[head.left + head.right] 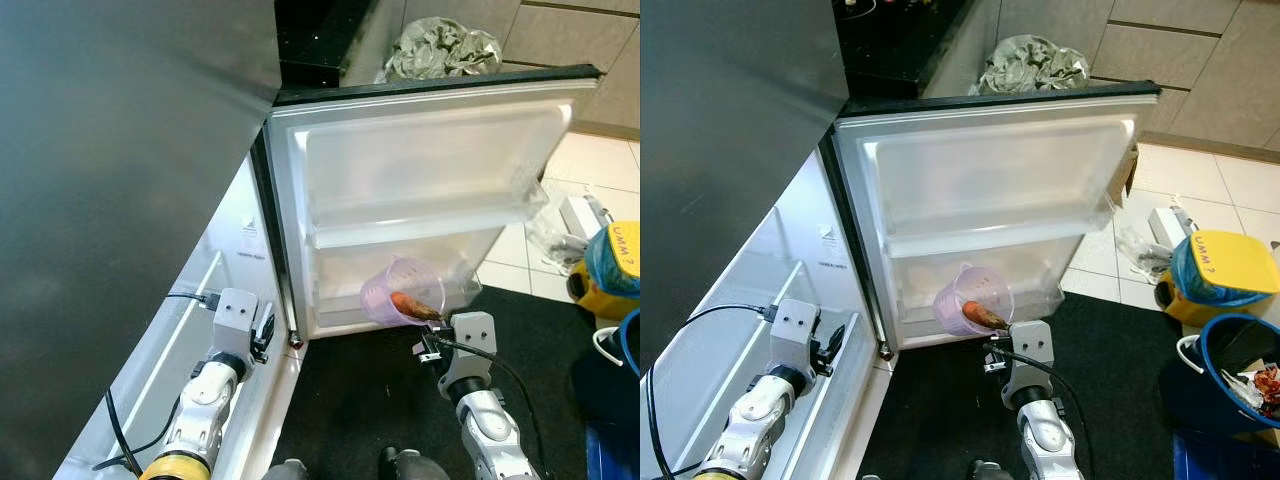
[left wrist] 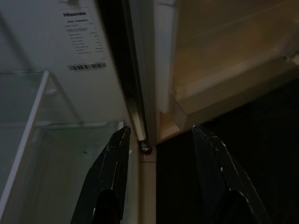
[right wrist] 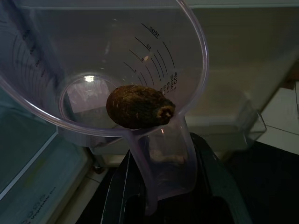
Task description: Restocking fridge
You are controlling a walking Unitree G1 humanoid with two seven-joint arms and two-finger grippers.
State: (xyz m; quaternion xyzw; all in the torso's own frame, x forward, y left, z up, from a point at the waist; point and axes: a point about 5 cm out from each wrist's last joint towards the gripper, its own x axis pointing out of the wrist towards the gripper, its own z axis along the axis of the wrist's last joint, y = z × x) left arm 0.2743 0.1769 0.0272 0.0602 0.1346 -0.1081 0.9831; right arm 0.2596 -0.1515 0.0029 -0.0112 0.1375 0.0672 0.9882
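Before the open fridge door (image 1: 420, 190), head views: right gripper (image 1: 432, 335) holds a clear measuring jug (image 1: 402, 292) level with the door's lowest shelf (image 1: 400, 300), the jug tipped toward the door. An orange-brown carrot (image 1: 412, 306) lies inside the jug, its end at the rim. Left gripper (image 1: 262, 335) hangs beside the door's hinge edge, over the fridge's white interior (image 1: 215, 300). Black mat (image 1: 370, 400) covers the floor below the door. Yellow bin (image 1: 1220, 275) with a blue liner and a blue bucket (image 1: 1240, 355) stand on the side of the door away from the hinge. Crumpled grey bag (image 1: 440, 48) lies beyond the door's top edge.

Left wrist view: fingers (image 2: 110, 182) spread apart, holding nothing, one on each side of the door's bottom hinge (image 2: 145, 148); a label (image 2: 81, 39) with a barcode sits on the fridge wall beyond.

Right wrist view: fingers (image 3: 124, 196) pinch the jug's handle (image 3: 163, 163) from both sides. The carrot's blunt end rests on the jug's rim, nearest the handle; printed measuring marks (image 3: 159, 60) run up the jug wall.
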